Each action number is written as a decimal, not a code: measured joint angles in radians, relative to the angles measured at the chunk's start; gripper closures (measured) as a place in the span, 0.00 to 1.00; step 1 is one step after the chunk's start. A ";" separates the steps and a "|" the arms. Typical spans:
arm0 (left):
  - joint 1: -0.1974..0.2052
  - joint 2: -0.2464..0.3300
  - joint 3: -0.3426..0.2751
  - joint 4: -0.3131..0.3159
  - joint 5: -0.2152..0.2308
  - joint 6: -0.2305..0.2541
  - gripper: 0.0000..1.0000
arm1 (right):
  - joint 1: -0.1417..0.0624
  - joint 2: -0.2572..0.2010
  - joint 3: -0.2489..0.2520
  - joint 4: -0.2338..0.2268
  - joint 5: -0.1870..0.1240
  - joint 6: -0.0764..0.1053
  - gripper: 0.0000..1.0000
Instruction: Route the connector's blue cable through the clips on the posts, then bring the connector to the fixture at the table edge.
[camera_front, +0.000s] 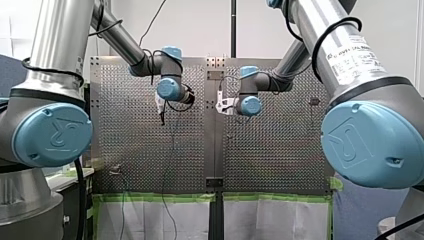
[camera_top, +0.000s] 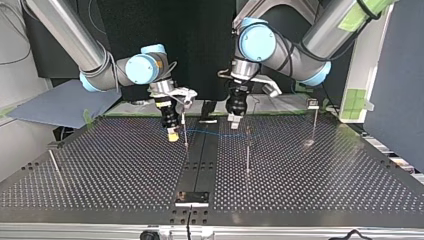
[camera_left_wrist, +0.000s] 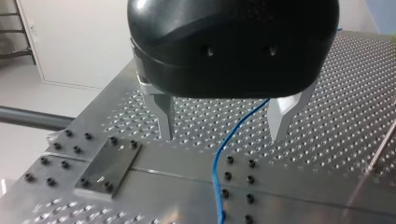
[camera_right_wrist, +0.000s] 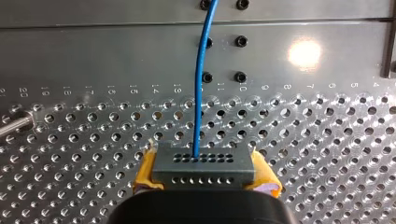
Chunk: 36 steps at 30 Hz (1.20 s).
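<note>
Perforated table (camera_top: 100, 170) with upright posts (camera_top: 247, 155) fronts a dark backdrop (camera_top: 200, 40).

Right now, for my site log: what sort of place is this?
Probably a robotics lab bench: a perforated table, thin posts, and a blue cable running from a connector in my right pincer.

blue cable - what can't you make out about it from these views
Right wrist view: blue cable leaves the connector in my right gripper, then the edge cuts it off.
Left wrist view: the black body of my left gripper hides the cable's far part.
Top view: clips on the post too small to tell.
Front view: cable too thin to trace.
</note>
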<state>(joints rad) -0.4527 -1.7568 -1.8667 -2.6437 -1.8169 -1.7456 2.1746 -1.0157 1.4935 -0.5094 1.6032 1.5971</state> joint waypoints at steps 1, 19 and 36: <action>-0.011 -0.006 0.005 0.000 -0.011 -0.001 0.02 | 0.000 0.000 0.000 0.000 0.000 0.000 1.00; -0.109 -0.103 0.117 -0.022 -0.161 0.019 0.02 | 0.000 0.000 0.000 0.013 0.000 -0.006 1.00; -0.073 -0.140 0.172 -0.025 -0.228 0.030 0.02 | 0.000 0.001 0.000 0.013 0.000 -0.006 1.00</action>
<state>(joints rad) -0.5256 -1.8966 -1.6950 -2.6691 -2.0452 -1.7154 2.1745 -1.0151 1.4935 -0.4968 1.6031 1.5909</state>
